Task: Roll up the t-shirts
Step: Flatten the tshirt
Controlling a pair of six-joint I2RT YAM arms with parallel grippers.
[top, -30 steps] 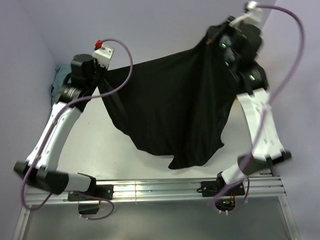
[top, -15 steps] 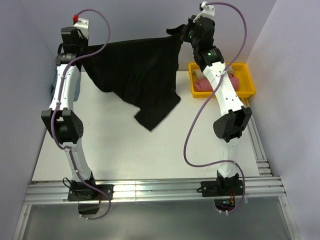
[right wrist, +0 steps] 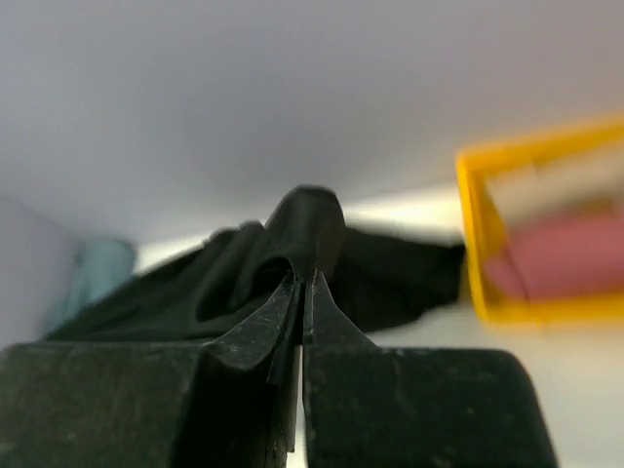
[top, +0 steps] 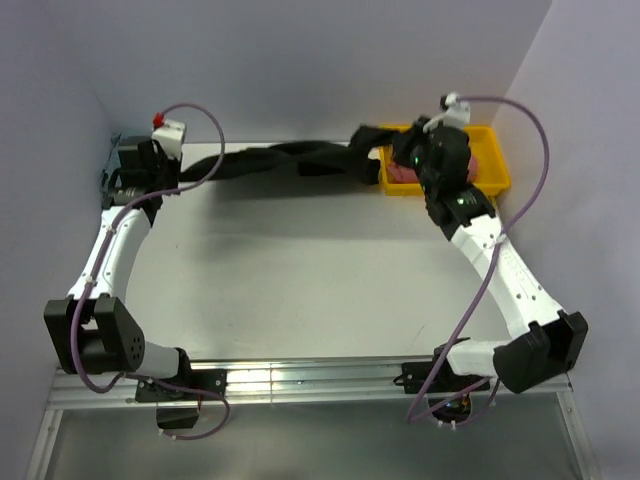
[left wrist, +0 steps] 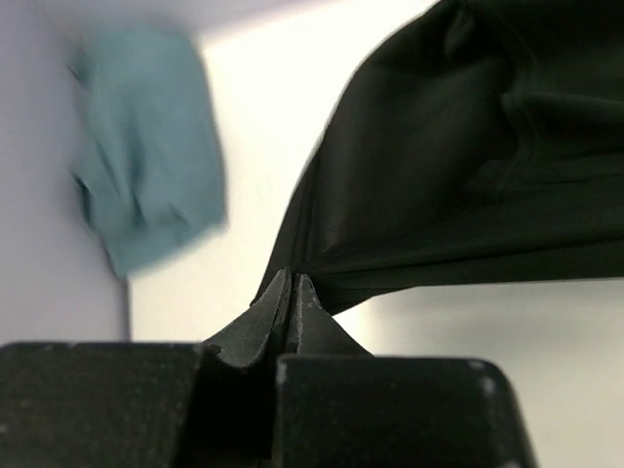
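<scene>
A black t-shirt (top: pixel 290 158) stretches as a bunched, twisted band along the far edge of the table (top: pixel 300 270). My left gripper (top: pixel 188 172) is shut on its left end. The left wrist view shows the fingertips (left wrist: pixel 292 280) pinching the cloth (left wrist: pixel 468 166). My right gripper (top: pixel 385 152) is shut on the right end, beside the yellow bin. In the right wrist view the shirt (right wrist: pixel 234 278) rises in a fold above the shut gripper (right wrist: pixel 304 280). A dusty-blue t-shirt (left wrist: pixel 146 185) lies crumpled at the far left by the wall. A pink t-shirt (top: pixel 405 172) lies in the bin.
The yellow bin (top: pixel 495 182) stands at the back right corner, close behind my right wrist. Purple walls close in the table at the back and both sides. The blue shirt (top: pixel 108 160) sits behind the left arm. An aluminium rail (top: pixel 300 380) runs along the near edge.
Both arms have come down from holding the black shirt hanging high. The shirt went from a spread, hanging sheet to a low twisted band at the table's far edge.
</scene>
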